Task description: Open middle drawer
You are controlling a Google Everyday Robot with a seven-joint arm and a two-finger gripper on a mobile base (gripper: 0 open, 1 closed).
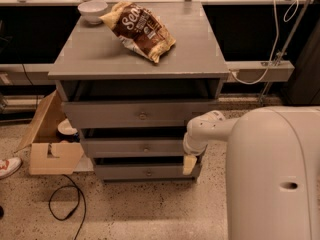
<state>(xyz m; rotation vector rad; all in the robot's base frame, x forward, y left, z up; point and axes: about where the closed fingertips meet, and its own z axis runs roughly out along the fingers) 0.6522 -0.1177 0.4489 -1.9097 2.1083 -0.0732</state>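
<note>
The middle drawer (131, 147), second of three in a grey cabinet (100, 59), sits pushed in, its small round knob (146, 148) at centre. Above it is the taller top drawer (120, 115), below it the lowest drawer (125, 172). The robot's gripper (190, 164) hangs at the right end of the drawer fronts, by the two lower drawers; it is apart. A chip bag (140, 30) and a white bowl (93, 10) rest on the cabinet. A cardboard box (50, 151) stands on the floor to the left.
</note>
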